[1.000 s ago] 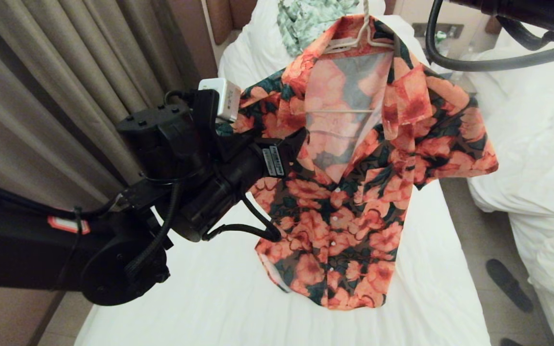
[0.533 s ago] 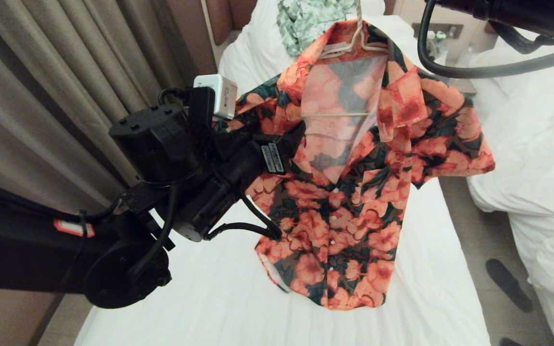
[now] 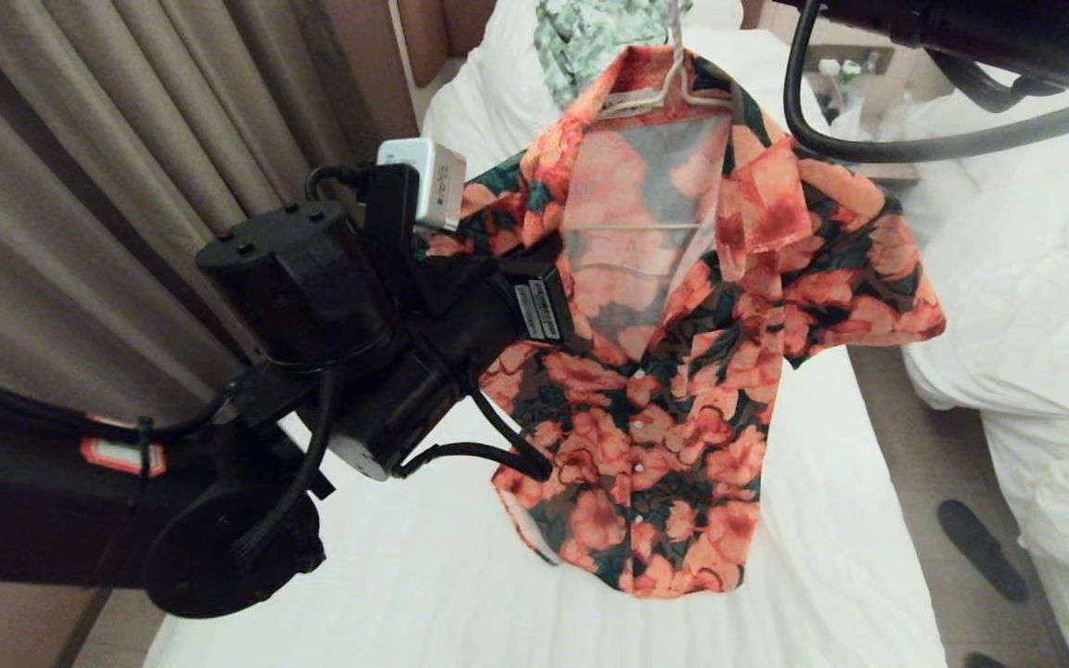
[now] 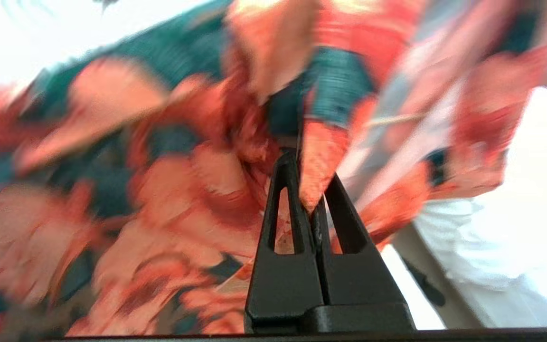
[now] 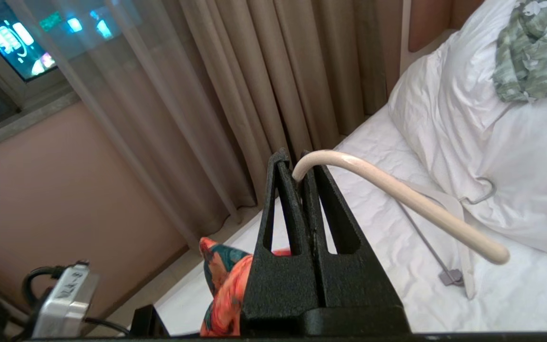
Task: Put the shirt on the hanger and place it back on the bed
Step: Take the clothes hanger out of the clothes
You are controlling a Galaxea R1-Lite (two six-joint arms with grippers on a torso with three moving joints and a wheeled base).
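Note:
The flowered orange-pink and green shirt [image 3: 683, 390] hangs on the thin cream hanger [image 3: 674, 79] above the bed [image 3: 423, 575], its hem just over the sheet. My right gripper [image 5: 297, 164], out of the head view at the top, is shut on the hanger's hook [image 5: 397, 194]. My left gripper [image 4: 304, 171] reaches in from the left at the shirt's shoulder and front edge. It is shut on a fold of the shirt's fabric [image 4: 318, 156]. In the head view its fingers are hidden behind the wrist body [image 3: 386, 315].
A green-and-white garment [image 3: 590, 37] lies on the pillow [image 5: 444, 118]. A thicker grey-white hanger [image 5: 458, 213] lies on the sheet near the pillow. Curtains [image 3: 126, 139] hang on the left. A second bed with a rumpled duvet [image 3: 1036, 325] and a dark slipper [image 3: 980, 547] are on the right.
My left gripper has shut on the shirt's fabric. The hanger and shirt have shifted a little to the left, and the left wrist has edged closer to the shirt.

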